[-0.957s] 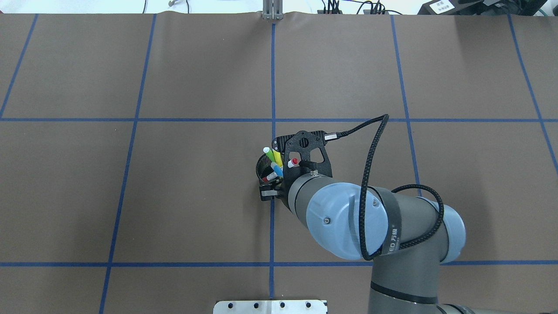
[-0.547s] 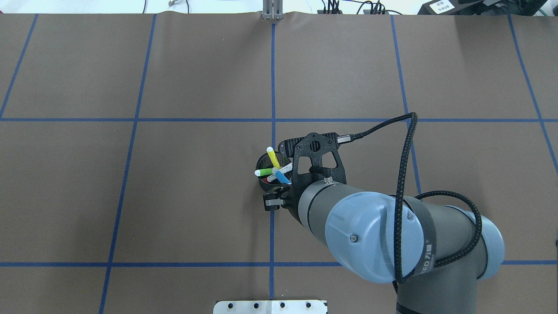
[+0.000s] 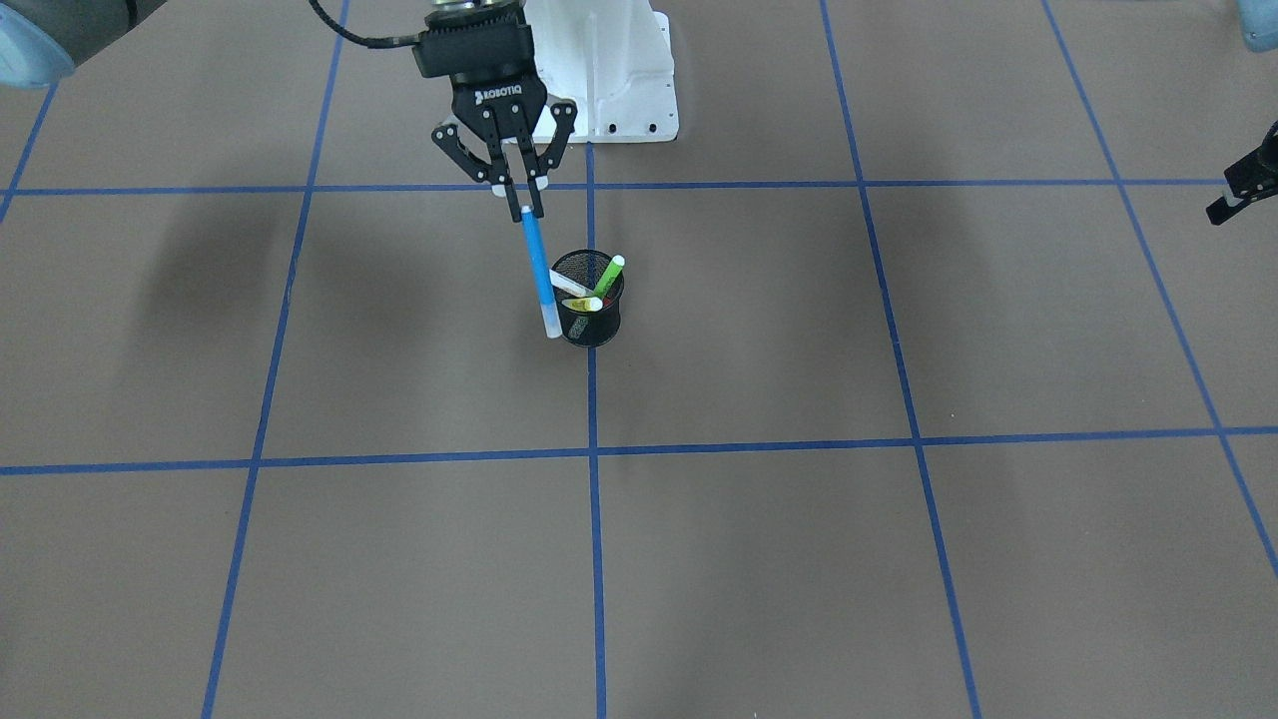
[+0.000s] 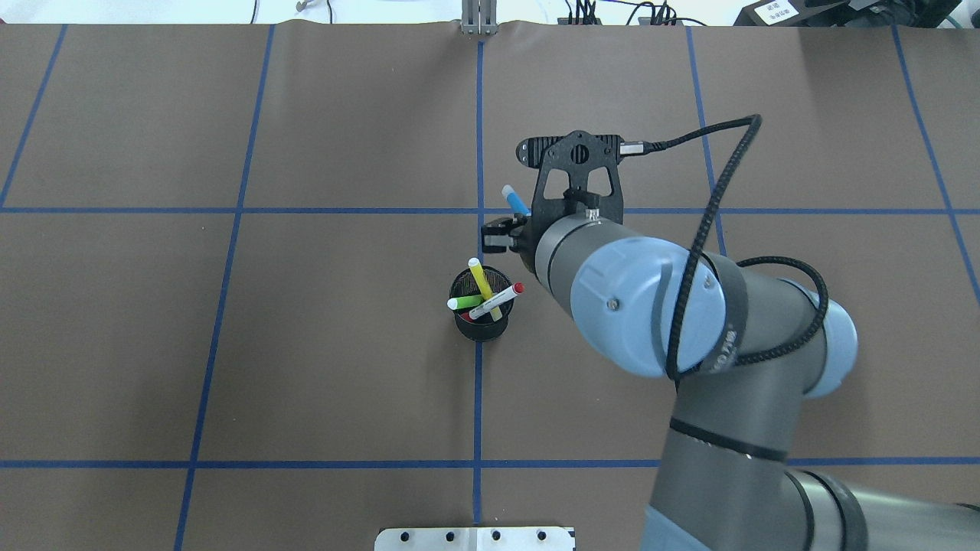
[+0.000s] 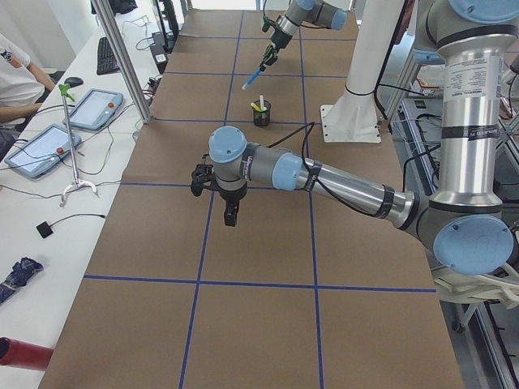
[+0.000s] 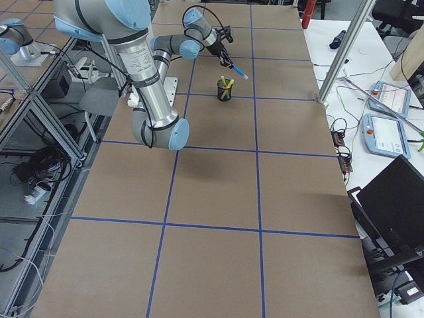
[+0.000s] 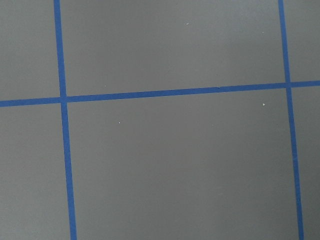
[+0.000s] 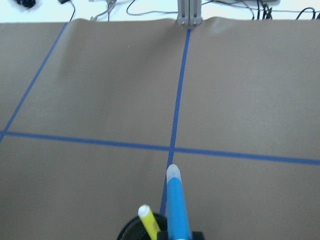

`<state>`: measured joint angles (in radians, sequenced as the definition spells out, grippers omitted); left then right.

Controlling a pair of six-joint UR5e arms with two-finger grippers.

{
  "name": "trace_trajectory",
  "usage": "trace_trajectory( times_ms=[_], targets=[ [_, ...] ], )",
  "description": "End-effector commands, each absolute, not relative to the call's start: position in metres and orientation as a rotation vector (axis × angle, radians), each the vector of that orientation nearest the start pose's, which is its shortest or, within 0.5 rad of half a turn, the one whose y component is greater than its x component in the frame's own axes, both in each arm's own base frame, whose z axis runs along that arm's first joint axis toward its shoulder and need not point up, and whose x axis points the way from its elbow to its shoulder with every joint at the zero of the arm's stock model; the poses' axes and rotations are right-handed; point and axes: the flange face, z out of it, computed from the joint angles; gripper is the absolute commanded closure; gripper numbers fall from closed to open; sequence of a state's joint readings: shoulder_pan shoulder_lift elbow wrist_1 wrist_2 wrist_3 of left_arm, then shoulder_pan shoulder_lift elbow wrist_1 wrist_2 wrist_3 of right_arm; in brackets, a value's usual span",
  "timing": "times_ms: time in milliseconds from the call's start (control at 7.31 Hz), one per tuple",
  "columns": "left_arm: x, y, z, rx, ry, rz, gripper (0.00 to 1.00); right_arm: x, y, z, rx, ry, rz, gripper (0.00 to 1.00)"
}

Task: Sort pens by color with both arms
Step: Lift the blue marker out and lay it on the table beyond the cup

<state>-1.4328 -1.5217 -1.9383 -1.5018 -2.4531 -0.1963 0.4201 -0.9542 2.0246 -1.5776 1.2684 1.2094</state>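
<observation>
My right gripper [image 3: 521, 200] is shut on the top end of the blue pen [image 3: 539, 270] and holds it in the air, hanging down beside the black mesh cup [image 3: 591, 322]. In the overhead view the blue pen [image 4: 517, 200] sticks out past the gripper [image 4: 507, 231], beyond the cup [image 4: 478, 325]. The yellow pen [image 4: 484, 285], the green pen [image 4: 463, 302] and the white pen with the red cap [image 4: 498, 301] stand in the cup. My left gripper [image 3: 1233, 200] hangs over bare table far to the side; I cannot tell if it is open or shut.
The white pedestal base [image 3: 619, 90] stands behind the cup on the robot's side. Blue tape lines divide the brown table into squares. A person and tablets [image 5: 89, 109] sit at a side bench beyond the table's far edge.
My right gripper has lifted the blue pen out of the cup and carried it away from the robot, past the cup. The other three pens stay in the cup.
</observation>
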Motion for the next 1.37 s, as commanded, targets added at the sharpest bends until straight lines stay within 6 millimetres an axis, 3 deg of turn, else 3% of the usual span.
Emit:
trace_trajectory(
  times_ms=[0,137,410,547,820,1094,1230],
  targets=[
    [0.008,-0.466,0.496,0.092,0.906,0.059,0.00,-0.468,-0.469,0.179,0.707,-0.813,0.342,1.00],
    [0.008,-0.467,0.496,0.092,0.906,0.059,0.00,-0.480,-0.498,0.213,0.694,-0.745,0.389,1.00],
    [0.008,-0.467,0.495,0.090,0.907,0.052,0.00,-0.524,-0.539,0.241,0.745,-0.674,0.473,1.00],
    [0.008,-0.467,0.495,0.090,0.907,0.052,0.00,-0.531,-0.546,0.257,0.769,-0.672,0.493,1.00],
    [0.008,-0.467,0.490,0.099,0.907,0.056,0.00,-0.564,-0.526,0.293,0.826,-0.694,0.488,1.00],
    [0.008,-0.469,0.490,0.101,0.901,0.056,0.00,-0.569,-0.515,0.301,0.825,-0.711,0.475,1.00],
    [0.008,-0.469,0.489,0.102,0.902,0.056,0.00,-0.567,-0.509,0.315,0.825,-0.722,0.468,1.00]
  ],
)
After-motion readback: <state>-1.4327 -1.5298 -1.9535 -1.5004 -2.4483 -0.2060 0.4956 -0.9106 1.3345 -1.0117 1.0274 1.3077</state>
